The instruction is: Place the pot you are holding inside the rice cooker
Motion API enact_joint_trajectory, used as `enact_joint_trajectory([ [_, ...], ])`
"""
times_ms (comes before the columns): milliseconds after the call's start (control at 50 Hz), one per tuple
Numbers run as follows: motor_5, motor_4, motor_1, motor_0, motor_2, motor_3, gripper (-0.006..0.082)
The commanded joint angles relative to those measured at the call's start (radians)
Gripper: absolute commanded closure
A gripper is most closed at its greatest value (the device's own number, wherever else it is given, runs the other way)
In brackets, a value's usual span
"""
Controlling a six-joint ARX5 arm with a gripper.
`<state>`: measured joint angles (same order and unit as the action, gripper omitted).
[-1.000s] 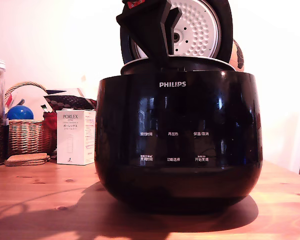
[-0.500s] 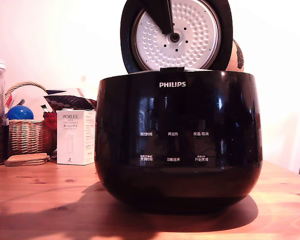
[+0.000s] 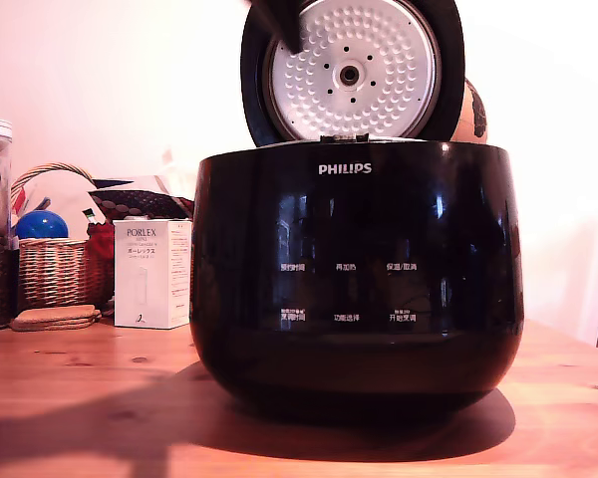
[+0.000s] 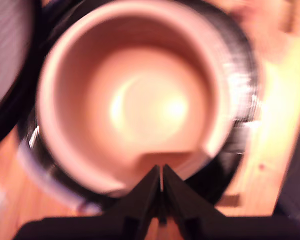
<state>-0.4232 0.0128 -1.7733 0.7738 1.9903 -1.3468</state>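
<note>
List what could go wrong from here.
1. The claw appears in the exterior view right in front of the upright lid; a sideways move might knock the lid shut.
2. The pot lies inside the rice cooker, but the wrist view is blurred, so whether it sits level cannot be told. A tilted pot could jam the lid.
</note>
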Motion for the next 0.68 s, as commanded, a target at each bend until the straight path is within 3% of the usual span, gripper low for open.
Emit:
enact_joint_trajectory([
  [0,0.045,-0.009,-0.005,-0.052,0.004,0.002,0.0786],
  [380,0.104,-0.132,-0.005,-0.302,0.004,0.005,0.0786],
  [660,0.138,-0.193,0.027,-0.421,0.005,0.046,0.0786],
])
